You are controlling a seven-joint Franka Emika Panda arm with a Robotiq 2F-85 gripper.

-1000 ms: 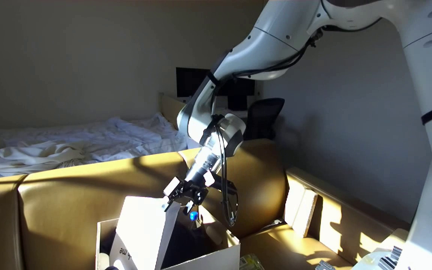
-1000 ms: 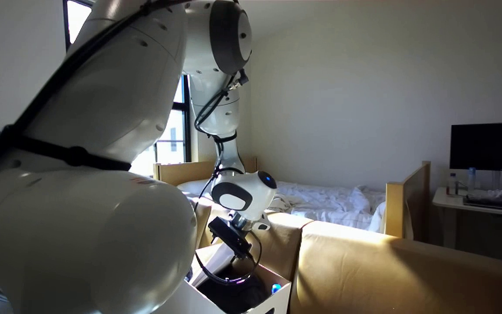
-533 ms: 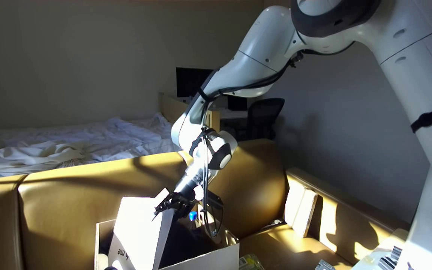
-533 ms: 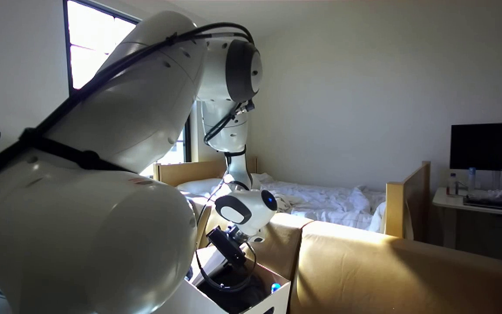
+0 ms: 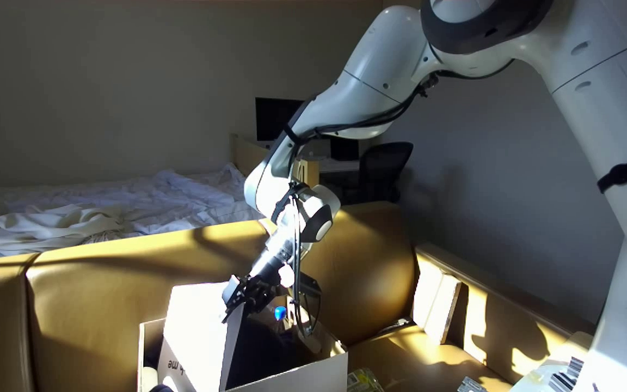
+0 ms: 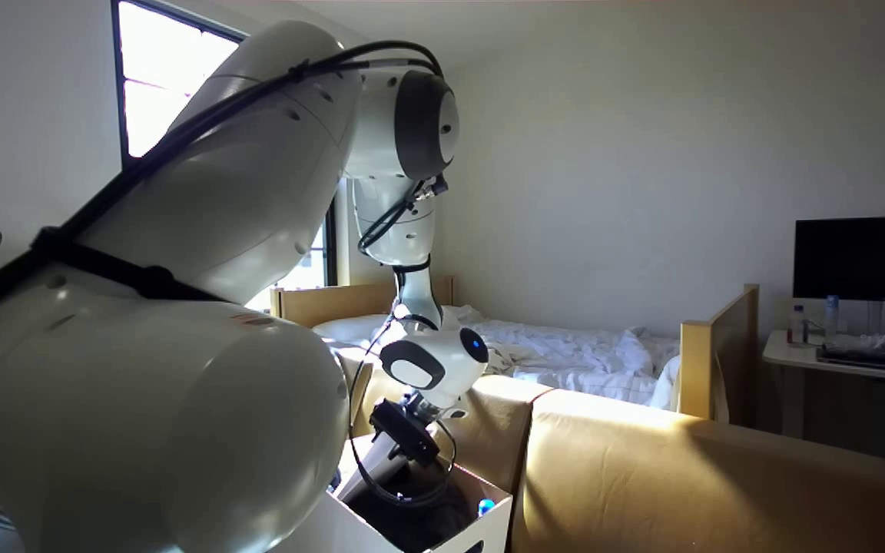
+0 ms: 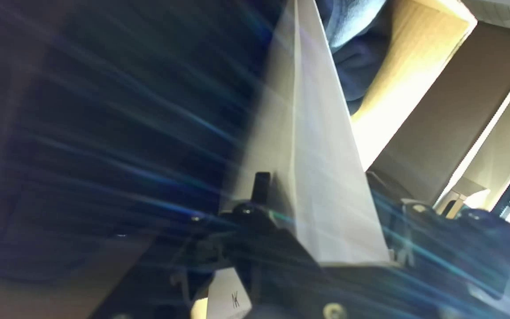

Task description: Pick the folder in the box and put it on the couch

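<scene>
The folder [image 5: 196, 326], pale and thick-edged, leans upright in the box [image 5: 302, 377], its top well above the rim. My gripper [image 5: 241, 313] is at its upper right edge in an exterior view. Seen from the wrist, the folder [image 7: 326, 168] fills the space across my gripper [image 7: 321, 181], a dark finger [image 7: 261, 188] against one side and the opposite finger along the far edge. The jaws are still closing on it. Behind the box rises the mustard couch [image 5: 106, 294]. In an exterior view the wrist and camera hide the fingertips above the box [image 6: 492, 530].
Dark cloth [image 5: 259, 348] and a blue-capped bottle [image 5: 280, 313] share the box. Pale panels [image 5: 436, 305] lean on the couch's far arm, and a package [image 5: 365, 381] lies beside the box. A bed [image 5: 128, 201] stands behind the backrest; cables hang from the wrist.
My arm has come down and leftward in the view with the couch arm, and the fingers are closing on the folder. The folder's top has shifted slightly left.
</scene>
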